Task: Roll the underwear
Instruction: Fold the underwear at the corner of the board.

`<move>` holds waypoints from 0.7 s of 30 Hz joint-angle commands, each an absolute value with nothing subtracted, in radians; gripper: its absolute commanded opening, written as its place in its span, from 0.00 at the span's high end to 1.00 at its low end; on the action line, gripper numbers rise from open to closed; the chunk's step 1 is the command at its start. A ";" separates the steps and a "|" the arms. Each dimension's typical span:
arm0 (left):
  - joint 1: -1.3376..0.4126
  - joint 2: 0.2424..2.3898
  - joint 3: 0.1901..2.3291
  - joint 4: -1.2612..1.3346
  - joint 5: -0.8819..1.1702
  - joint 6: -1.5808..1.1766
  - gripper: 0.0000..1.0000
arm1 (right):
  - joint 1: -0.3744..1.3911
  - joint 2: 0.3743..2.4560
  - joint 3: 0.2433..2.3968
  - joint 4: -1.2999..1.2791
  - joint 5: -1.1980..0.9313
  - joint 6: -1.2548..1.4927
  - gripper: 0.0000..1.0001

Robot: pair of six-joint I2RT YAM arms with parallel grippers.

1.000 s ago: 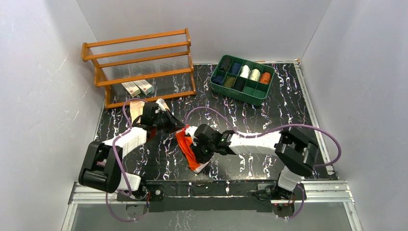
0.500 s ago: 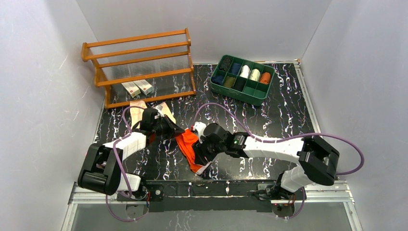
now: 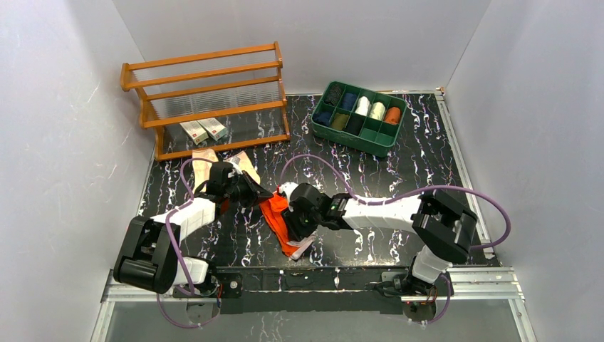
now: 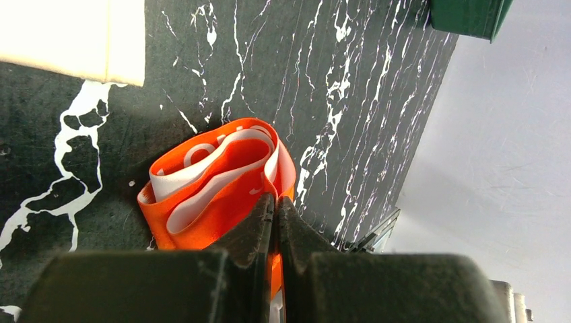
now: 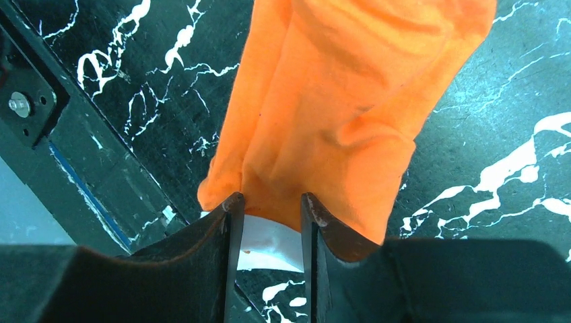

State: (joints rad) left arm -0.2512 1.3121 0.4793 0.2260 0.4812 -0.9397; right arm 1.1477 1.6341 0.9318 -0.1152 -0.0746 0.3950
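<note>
Bunching soft orange underwear (image 5: 337, 101), perhaps folded

You have one orange underwear garment (image 3: 275, 212) and one beige underwear garment (image 3: 202, 158), two in all, left of the green tray (image 3: 349, 140); eight rolls (image 3: 362, 105) sit in that tray; one wooden rack (image 3: 206, 80) left of it holds two small boxes (image 3: 204, 130).

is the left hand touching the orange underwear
Touching. In the left wrist view the left hand is pinched shut on a fold of the orange underwear.
</note>
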 commanded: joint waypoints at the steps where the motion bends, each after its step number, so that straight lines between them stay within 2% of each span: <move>1: -0.252 1.289 0.476 0.200 0.482 -0.921 1.00 | 1.152 1.636 0.970 -0.133 -0.089 0.396 0.55; 8: -0.252 1.307 0.476 0.212 0.480 -0.921 1.00 | 1.174 1.608 0.968 -0.165 -0.109 0.368 0.50; 12: -0.253 1.317 0.481 0.219 0.485 -0.922 1.00 | 1.192 1.638 0.981 -0.195 -0.064 0.356 0.51; 17: -0.252 1.319 0.483 0.216 0.484 -0.920 1.00 | 1.230 1.662 1.007 -0.234 0.062 0.350 0.59; 21: -0.253 1.321 0.479 0.221 0.484 -0.922 1.00 | 1.254 1.648 1.018 -0.243 0.100 0.344 0.79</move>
